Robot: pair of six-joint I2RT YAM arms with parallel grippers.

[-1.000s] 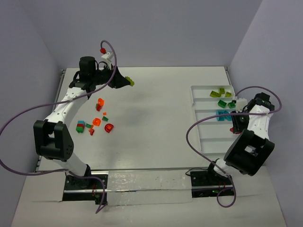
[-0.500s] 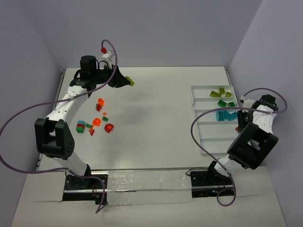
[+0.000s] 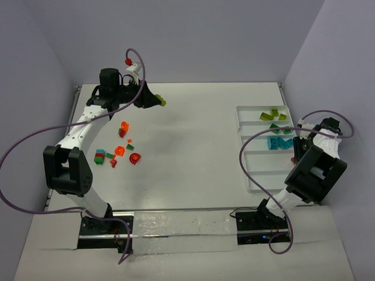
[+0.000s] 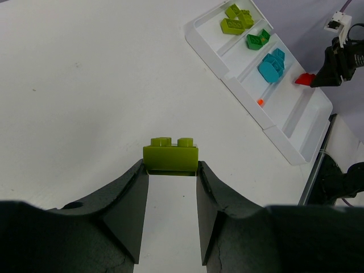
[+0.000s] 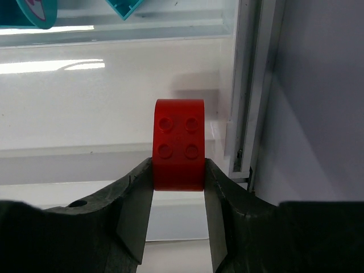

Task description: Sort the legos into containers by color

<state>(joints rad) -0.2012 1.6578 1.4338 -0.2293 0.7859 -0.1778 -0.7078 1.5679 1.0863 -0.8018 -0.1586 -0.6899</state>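
1. The left arm (image 3: 82, 126) rises from its base at the near edge, runs along the left side of the worktop (image 3: 187, 134) and bends right at the far end. Its wrist is level and points toward the middle.
2. The left hand (image 4: 170, 170) is partly closed. Its 2 dark fingers (image 4: 132, 199) pinch a lime green lego (image 4: 170, 157) by its ends, studs up. The brick is above bare worktop, well apart from the tray (image 4: 273, 132).
3. The right arm (image 3: 313, 170) is folded tight at the worktop's right edge, elbow raised, forearm angled in over the tray's outer long side.
4. The right hand (image 5: 178, 176) is also partly closed and clamps a red lego (image 5: 179, 142) that has 4 studs and 1 rounded end. The brick sits over the compartment next to the teal one, just beside the tray's outer wall (image 5: 250, 85). Whether it touches the floor there cannot be told.
5. In the tray, the far compartment holds lime legos (image 3: 269, 115), the next holds dark green legos (image 3: 280, 127), and the third holds teal legos (image 3: 278, 142).
6. The loose legos (image 3: 120, 151), red, orange, green and teal, lie in a cluster on the left of the worktop, near the left arm.
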